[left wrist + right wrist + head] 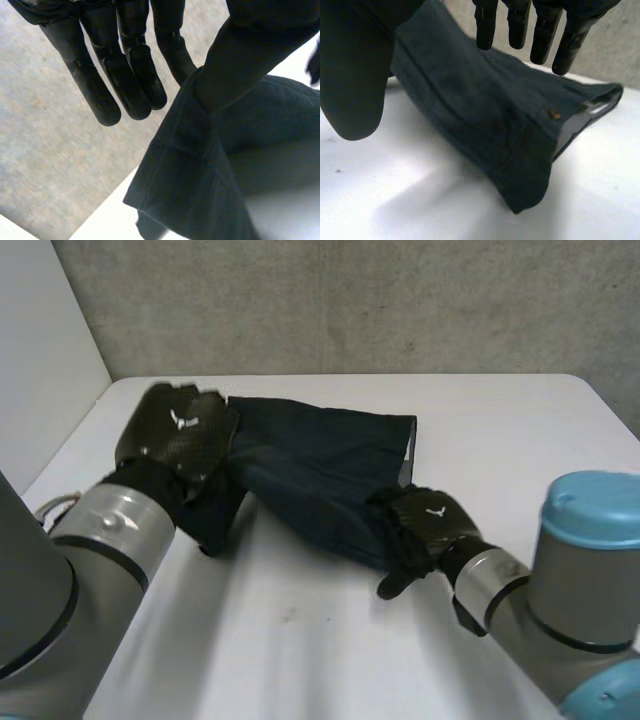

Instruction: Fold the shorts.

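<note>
A white table point(300, 650) fills the near ground, its top plain and matte, with rounded far corners. Along its far edge stands a grey concrete wall point(350, 300), mottled and rough, meeting the table in a straight line. Along the left edge rises a smooth white panel point(40, 360), which joins the wall at the far left corner. A faint dark speck point(289, 615) lies on the table toward the near edge.

Dark navy shorts point(320, 475), plain, no print, on a white table point(500, 430). The left hand point(180, 435) and right hand point(425, 525) are black with a fine weave (small white logo on each back). There's a brass button point(553, 114), pale grey lining point(572, 127) and a mottled grey wall point(350, 300).
</note>
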You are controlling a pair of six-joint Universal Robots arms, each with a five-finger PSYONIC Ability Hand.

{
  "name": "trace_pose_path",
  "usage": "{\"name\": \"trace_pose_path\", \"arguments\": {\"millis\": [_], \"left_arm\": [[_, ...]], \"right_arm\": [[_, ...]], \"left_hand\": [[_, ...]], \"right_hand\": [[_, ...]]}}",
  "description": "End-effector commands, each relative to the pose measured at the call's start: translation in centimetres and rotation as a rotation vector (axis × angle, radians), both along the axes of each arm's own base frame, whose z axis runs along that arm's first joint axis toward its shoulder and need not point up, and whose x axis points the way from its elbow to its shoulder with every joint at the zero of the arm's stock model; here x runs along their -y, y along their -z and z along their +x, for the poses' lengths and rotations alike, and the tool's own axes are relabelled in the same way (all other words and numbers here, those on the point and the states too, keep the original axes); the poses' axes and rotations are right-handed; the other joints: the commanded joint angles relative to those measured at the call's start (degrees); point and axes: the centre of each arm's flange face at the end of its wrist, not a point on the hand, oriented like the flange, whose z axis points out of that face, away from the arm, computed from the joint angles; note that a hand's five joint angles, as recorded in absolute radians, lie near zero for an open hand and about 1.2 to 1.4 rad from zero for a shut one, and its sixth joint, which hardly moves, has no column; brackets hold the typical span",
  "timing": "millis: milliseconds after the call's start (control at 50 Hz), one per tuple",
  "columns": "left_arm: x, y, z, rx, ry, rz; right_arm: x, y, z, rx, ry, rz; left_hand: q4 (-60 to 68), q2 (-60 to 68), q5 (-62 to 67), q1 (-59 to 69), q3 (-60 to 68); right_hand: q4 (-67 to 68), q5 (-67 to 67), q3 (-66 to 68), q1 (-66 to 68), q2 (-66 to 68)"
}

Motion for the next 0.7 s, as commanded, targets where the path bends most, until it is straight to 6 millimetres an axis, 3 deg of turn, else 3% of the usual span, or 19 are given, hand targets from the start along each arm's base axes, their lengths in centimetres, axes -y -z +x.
{"name": "trace_pose_path", "arguments": {"millis": [20,40,100,200,300,340,360,420,500,520,600,700], "left_arm": [[-0.4,-1.5,-0.6,-0.038,0.007,-0.029],[-0.4,-1.5,-0.6,-0.036,0.007,-0.028],[-0.4,-1.4,-0.6,-0.031,0.006,-0.022],[-0.4,-0.7,-0.3,-0.011,-0.004,-0.002],[0.4,0.6,1.2,0.034,-0.054,0.044],[0.5,0.8,1.7,0.045,-0.069,0.058],[0.5,0.9,2.0,0.052,-0.075,0.068],[0.3,2.0,2.7,0.090,-0.081,0.127],[-1.0,3.6,3.4,0.175,-0.064,0.225],[-1.3,3.9,3.5,0.200,-0.059,0.244],[-2.8,5.4,4.1,0.340,-0.010,0.319],[-4.0,6.2,4.0,0.489,0.075,0.298]], "right_arm": [[1.8,3.2,1.1,-0.040,0.038,0.001],[2.2,3.5,1.1,-0.053,0.050,-0.008],[3.8,3.7,0.9,-0.065,0.114,-0.050],[5.3,1.4,0.2,-0.023,0.155,-0.157],[6.4,-4.2,-2.5,-0.061,0.090,-0.327],[6.1,-5.1,-3.1,-0.100,0.046,-0.353],[5.7,-6.2,-3.7,-0.159,0.005,-0.370],[4.4,-6.7,-4.3,-0.252,-0.043,-0.333],[0.8,-8.2,-5.2,-0.455,-0.167,-0.267],[-0.9,-8.4,-5.8,-0.537,-0.228,-0.223],[-4.1,-7.9,-7.0,-0.697,-0.380,-0.112],[-4.4,-8.0,-7.2,-0.758,-0.443,-0.110]], "left_hand": [[10.96,11.32,14.68,14.13,11.50],[10.96,11.32,14.68,14.13,11.50],[10.96,11.32,14.68,14.13,11.50],[10.96,11.32,14.68,14.13,11.50],[10.96,11.32,14.68,14.13,11.50],[10.96,11.32,14.68,14.13,11.50],[10.96,11.32,14.68,14.13,11.50],[10.96,11.32,14.68,14.13,11.50],[10.96,11.32,14.68,14.13,11.50],[10.96,11.32,14.68,14.13,11.50],[10.96,11.32,14.68,14.13,11.50],[10.96,11.32,14.68,14.13,11.50]], "right_hand": [[0.03,-0.72,1.52,1.79,0.78],[6.73,5.98,8.21,8.49,7.47],[66.07,65.32,67.56,67.83,66.82],[66.28,65.53,67.77,68.04,67.03],[66.28,65.53,67.77,68.04,67.03],[66.28,65.53,67.77,68.04,67.03],[66.28,65.53,67.77,68.04,67.03],[66.28,65.53,67.77,68.04,67.03],[66.28,65.53,67.77,68.04,67.03],[66.28,65.53,67.77,68.04,67.03],[66.28,65.53,67.77,68.04,67.03],[66.28,65.53,67.77,68.04,67.03]]}}
